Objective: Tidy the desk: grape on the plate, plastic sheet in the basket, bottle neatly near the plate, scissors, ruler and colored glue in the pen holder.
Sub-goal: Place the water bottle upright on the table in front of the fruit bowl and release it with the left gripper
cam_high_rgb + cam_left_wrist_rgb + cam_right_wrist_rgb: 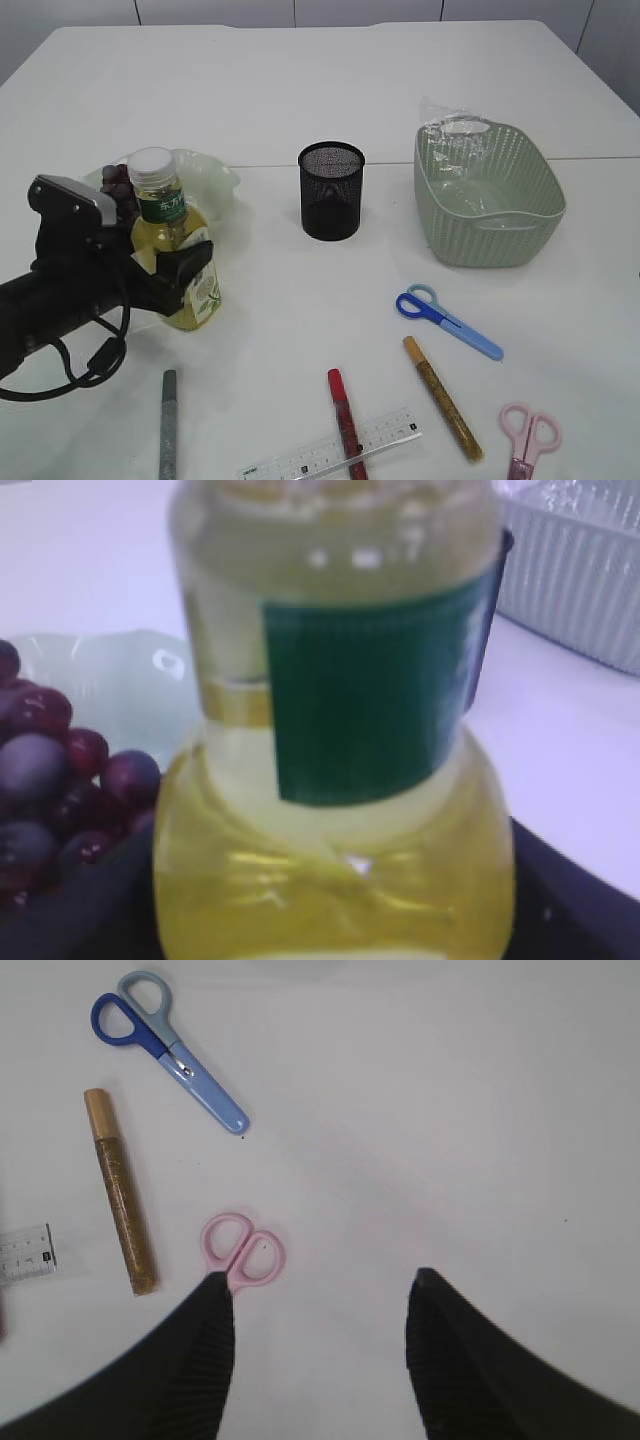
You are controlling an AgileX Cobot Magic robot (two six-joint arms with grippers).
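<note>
On the left, our left end effector (178,272) brackets the upright bottle (176,240) beside the plate (215,180) of grapes (118,187), fingers apart. Our right end effector (318,1345) hangs open. Plastic sheet (450,125) sits in the basket (490,225); scissors (448,320), ruler (330,450), glue (442,397) remain; pen holder (331,190) empty.

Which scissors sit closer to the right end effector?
The pink scissors: their handles lie right beside the right end effector. The blue scissors lie further off, beyond the gold glitter glue.
</note>
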